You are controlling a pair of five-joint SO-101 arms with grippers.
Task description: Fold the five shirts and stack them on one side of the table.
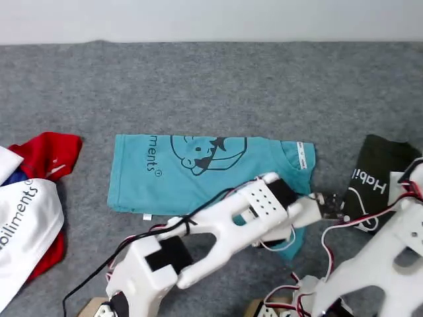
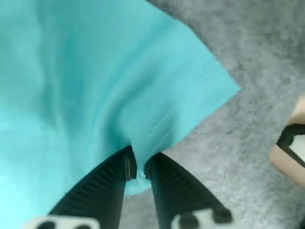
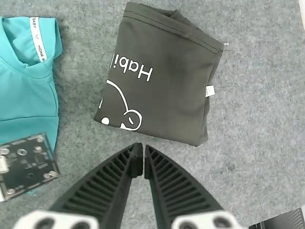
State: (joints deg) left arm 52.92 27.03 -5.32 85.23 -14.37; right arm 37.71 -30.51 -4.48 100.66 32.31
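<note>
High view — arm (image 1: pixel 221 221) across teal shirt (image 1: pixel 149 181)

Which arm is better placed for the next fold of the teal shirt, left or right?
Left. The left gripper pinches the teal shirt at an edge; the right gripper is shut, empty, near the folded dark shirt.

Left arm (image 1: pixel 218 231) and right arm (image 1: pixel 370 264), white plastic with black motor blocks, trail red, white and black cables (image 1: pixel 327 244); the right claw (image 3: pixel 143 160) has ribbed black fingers (image 3: pixel 116 183).
</note>
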